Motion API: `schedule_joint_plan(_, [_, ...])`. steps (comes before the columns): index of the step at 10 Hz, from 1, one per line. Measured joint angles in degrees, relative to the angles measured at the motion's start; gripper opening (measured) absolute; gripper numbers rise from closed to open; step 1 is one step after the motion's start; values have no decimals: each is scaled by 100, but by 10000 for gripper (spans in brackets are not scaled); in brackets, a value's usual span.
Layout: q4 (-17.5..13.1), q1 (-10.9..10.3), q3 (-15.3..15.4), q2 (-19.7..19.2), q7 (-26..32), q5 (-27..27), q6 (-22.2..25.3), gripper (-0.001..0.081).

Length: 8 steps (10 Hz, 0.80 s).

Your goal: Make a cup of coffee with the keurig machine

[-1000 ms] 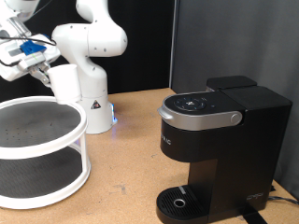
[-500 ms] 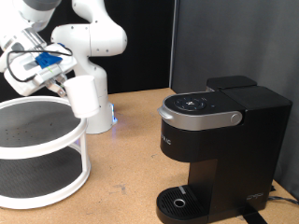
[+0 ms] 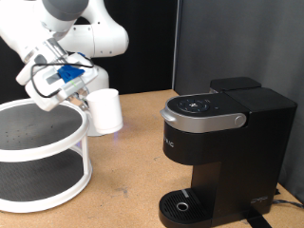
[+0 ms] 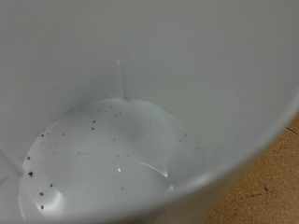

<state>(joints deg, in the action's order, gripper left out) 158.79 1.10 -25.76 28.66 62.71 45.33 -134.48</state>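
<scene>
The cup (image 3: 104,110) — small, plain white, slightly tilted — hangs in the air, its inside (image 4: 112,159) speckled with dark flecks. The coffee machine (image 3: 220,152) — boxy, black, lid shut — stands well apart.

White two-tier round shelf (image 3: 43,157) on wooden tabletop (image 3: 133,157).

open tabletop (image 3: 133,176) between the white two-tier stand (image 3: 43,152) and the keurig machine (image 3: 223,152)
</scene>
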Motion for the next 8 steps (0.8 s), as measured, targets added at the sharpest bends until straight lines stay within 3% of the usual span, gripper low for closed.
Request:
schedule_joint_plan(3, [-68, -316, 245, -237, 0, 259, -324, 70])
schedule_joint_plan(5, [-62, -351, 300, -275, 0, 304, -425, 70])
schedule_joint_plan(8, [-20, -333, 227, -336, 126, 131, -181, 70])
